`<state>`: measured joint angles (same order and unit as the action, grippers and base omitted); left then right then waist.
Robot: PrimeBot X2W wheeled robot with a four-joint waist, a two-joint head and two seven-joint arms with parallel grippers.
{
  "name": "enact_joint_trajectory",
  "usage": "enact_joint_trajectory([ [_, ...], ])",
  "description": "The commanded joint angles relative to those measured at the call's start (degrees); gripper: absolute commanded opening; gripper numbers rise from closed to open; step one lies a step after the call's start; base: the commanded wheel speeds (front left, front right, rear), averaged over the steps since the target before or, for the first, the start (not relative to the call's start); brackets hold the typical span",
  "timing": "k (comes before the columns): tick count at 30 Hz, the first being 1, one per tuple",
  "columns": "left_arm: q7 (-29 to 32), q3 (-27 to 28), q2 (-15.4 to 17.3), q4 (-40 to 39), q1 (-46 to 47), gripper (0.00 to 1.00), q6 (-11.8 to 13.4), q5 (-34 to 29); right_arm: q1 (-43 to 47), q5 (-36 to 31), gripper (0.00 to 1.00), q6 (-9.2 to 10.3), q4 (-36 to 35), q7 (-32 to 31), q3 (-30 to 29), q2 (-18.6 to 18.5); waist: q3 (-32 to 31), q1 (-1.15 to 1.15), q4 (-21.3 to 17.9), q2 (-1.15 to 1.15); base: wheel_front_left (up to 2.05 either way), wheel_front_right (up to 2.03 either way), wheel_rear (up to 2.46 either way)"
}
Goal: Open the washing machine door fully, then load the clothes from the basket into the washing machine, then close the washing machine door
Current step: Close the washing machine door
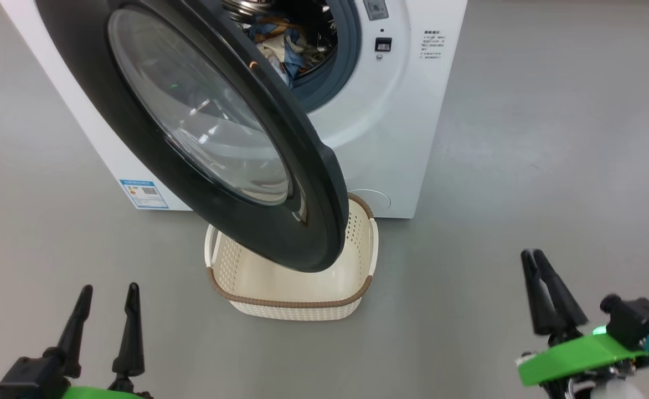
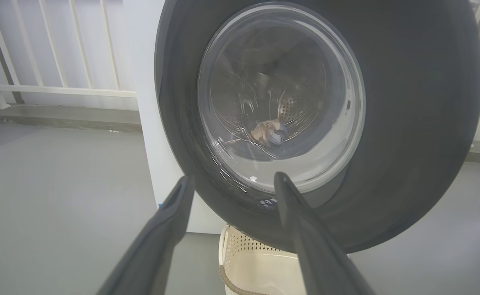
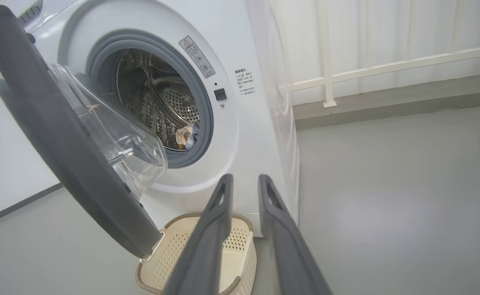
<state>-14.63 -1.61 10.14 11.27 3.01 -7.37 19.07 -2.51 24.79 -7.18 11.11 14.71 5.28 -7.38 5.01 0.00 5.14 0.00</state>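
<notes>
Grey floor (image 1: 551,138) spreads around the washing machine (image 1: 391,111), a white front-loader, with a pale railing (image 3: 387,67) and wall behind it. Its door (image 1: 313,183) – a broad glossy black ring around a clear domed bowl – stands partly swung out from the machine's front, hinged on the robot's left side of the opening. Inside the machine's steel drum lie the clothes (image 1: 280,47), a small heap of blue, cream and orange fabric. On the floor just in front of the machine sits the basket (image 1: 297,303), cream with a brown rim, partly under the door's lower edge. Well back from the machine, the left gripper (image 1: 108,291) hangs with its fingers spread apart, holding nothing. The right gripper (image 1: 531,255) – also well back, off to the machine's right – has its fingers drawn close together, gripping nothing.
</notes>
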Motion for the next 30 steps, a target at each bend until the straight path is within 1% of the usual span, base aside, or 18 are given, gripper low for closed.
enact_joint_trajectory([
  [1,-0.4,1.9,0.9,-1.5,0.3,1.00,-0.1,0.4,-2.8,0.3,0.00,-0.31,-1.5,0.3,1.2,-0.4,-0.1,0.00,0.2,0.00,0.00,0.00,0.00],
  [5,-0.4,2.1,0.4,-1.7,0.1,1.00,-0.1,0.3,-7.5,1.2,0.00,-0.31,-3.2,0.3,2.3,0.0,-0.6,0.00,0.6,0.00,0.00,0.00,0.00],
  [9,-0.4,1.5,0.1,-2.1,0.1,1.00,-0.1,0.0,-12.7,1.8,0.00,-0.31,-7.5,0.3,4.5,0.6,-1.1,0.00,1.8,0.00,0.00,0.00,0.00],
  [13,-0.4,1.2,-0.3,-2.5,0.0,1.00,-0.1,-0.2,-16.3,2.7,0.00,-0.31,-12.7,0.3,8.5,1.2,-1.5,0.00,3.3,0.00,0.00,0.00,0.00],
  [17,-0.4,1.1,-0.9,-2.7,-0.2,1.00,-0.1,0.0,-17.9,3.7,0.00,-0.31,-15.4,0.3,13.6,1.4,-1.6,0.00,4.8,0.00,0.00,0.00,0.00],
  [20,-0.4,0.9,-1.5,-2.9,-0.4,1.00,-0.1,0.0,-18.1,4.1,0.00,-0.31,-15.1,0.3,17.8,1.4,-1.5,0.00,5.7,0.00,0.00,0.00,0.00],
  [25,-0.4,0.4,-2.0,-2.7,-0.5,1.00,-0.1,0.0,-17.4,4.9,0.00,-0.31,-10.9,0.3,24.0,1.3,-1.5,0.00,6.9,0.00,0.00,0.00,0.00],
  [30,-0.4,0.0,-2.5,-2.6,0.0,1.00,-0.1,0.2,-17.0,5.9,0.00,-0.31,-5.9,0.3,27.1,1.3,-0.8,0.00,8.1,0.00,0.00,0.00,0.00],
])
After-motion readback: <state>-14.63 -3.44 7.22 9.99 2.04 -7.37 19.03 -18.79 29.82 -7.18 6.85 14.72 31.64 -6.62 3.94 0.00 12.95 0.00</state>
